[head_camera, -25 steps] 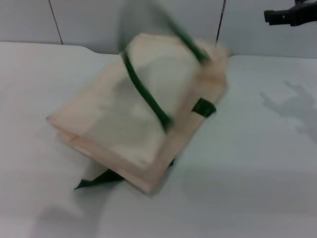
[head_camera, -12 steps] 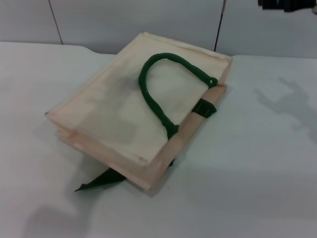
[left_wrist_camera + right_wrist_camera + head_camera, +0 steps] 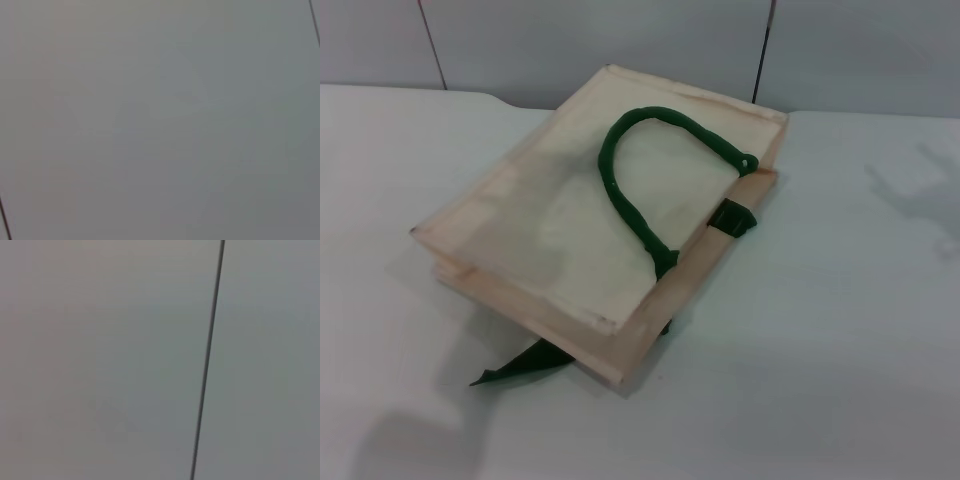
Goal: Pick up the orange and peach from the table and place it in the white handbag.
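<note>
Near the table's (image 3: 840, 400) front edge a loose green strap (image 3: 515, 365) trails out. Behind it the white handbag (image 3: 570, 240) now lies settled flat mid-table, handle (image 3: 640, 180) dropped. The right gripper has left view; neither gripper shows, nor orange or peach, likely inside.

Bare test-bench setting, lab-like. Plain white desk (image 3: 840, 350) backed by a pale panelled wall (image 3: 620, 40) with thin dark seams (image 3: 763, 45). No household clutter. Sole prop: a cream tote, the white handbag (image 3: 570, 230), lying flat. Both wrist views show only blank grey panel.
</note>
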